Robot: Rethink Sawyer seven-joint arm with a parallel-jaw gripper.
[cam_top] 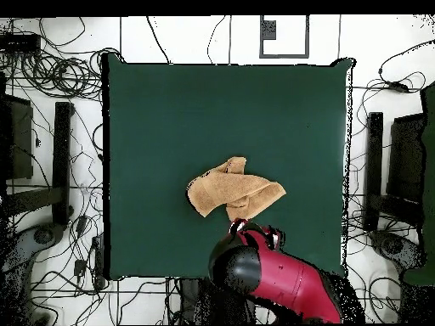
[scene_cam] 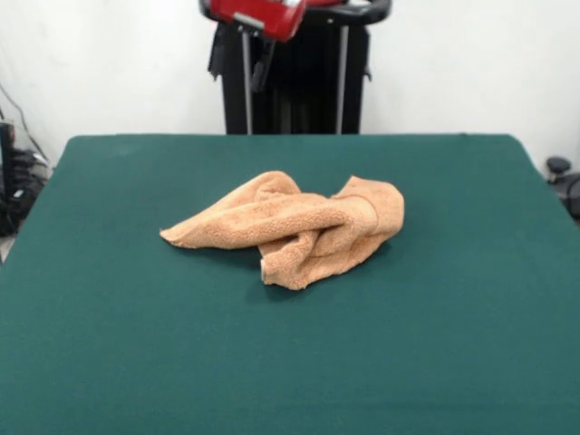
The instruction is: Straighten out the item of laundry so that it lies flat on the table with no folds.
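The light orange-tan towel (scene_cam: 290, 227) lies crumpled and folded over itself near the middle of the dark green table (scene_cam: 453, 344). In the overhead view the towel (cam_top: 234, 197) sits slightly toward the robot's side of the table (cam_top: 170, 110). The red arm (cam_top: 272, 276) is drawn back over the table's near edge. Its end (cam_top: 248, 231) hangs just beside the towel's robot-side edge. In the front view a red part of the arm (scene_cam: 258, 14) and the gripper's two dark fingers show at the top, high above the table. The gripper is open.
The black pedestal (scene_cam: 294, 82) stands behind the table's far edge. In the overhead view, cables (cam_top: 59, 76) and black stands (cam_top: 61, 153) surround the table on the floor. Green cloth stretches wide on all sides of the towel.
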